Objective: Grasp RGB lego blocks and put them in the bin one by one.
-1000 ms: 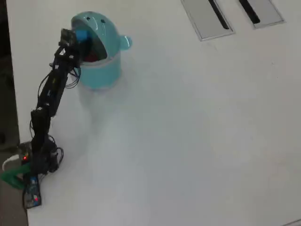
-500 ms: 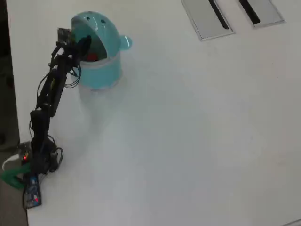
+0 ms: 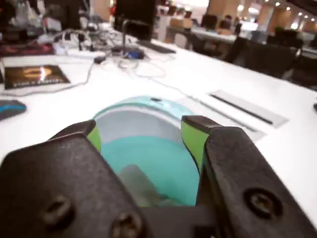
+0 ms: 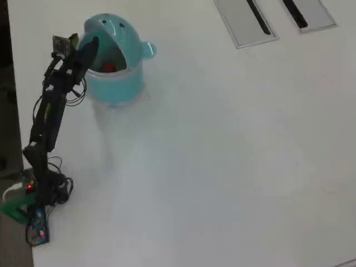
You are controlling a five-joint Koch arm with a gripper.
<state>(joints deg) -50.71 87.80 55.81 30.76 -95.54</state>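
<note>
The teal bin stands at the upper left of the white table in the overhead view. A red lego block lies inside it. The blue and yellow-green blocks are not in view. My gripper hangs over the bin's left rim. In the wrist view the gripper is open, its green-padded jaws wide apart with nothing between them. It looks straight into the bin's teal inside, where only a blurred grey patch shows at the bottom.
Two grey flat panels with black slots lie at the far right; one shows in the wrist view. The arm's base and cables sit at the table's left edge. A book and cables lie beyond the bin.
</note>
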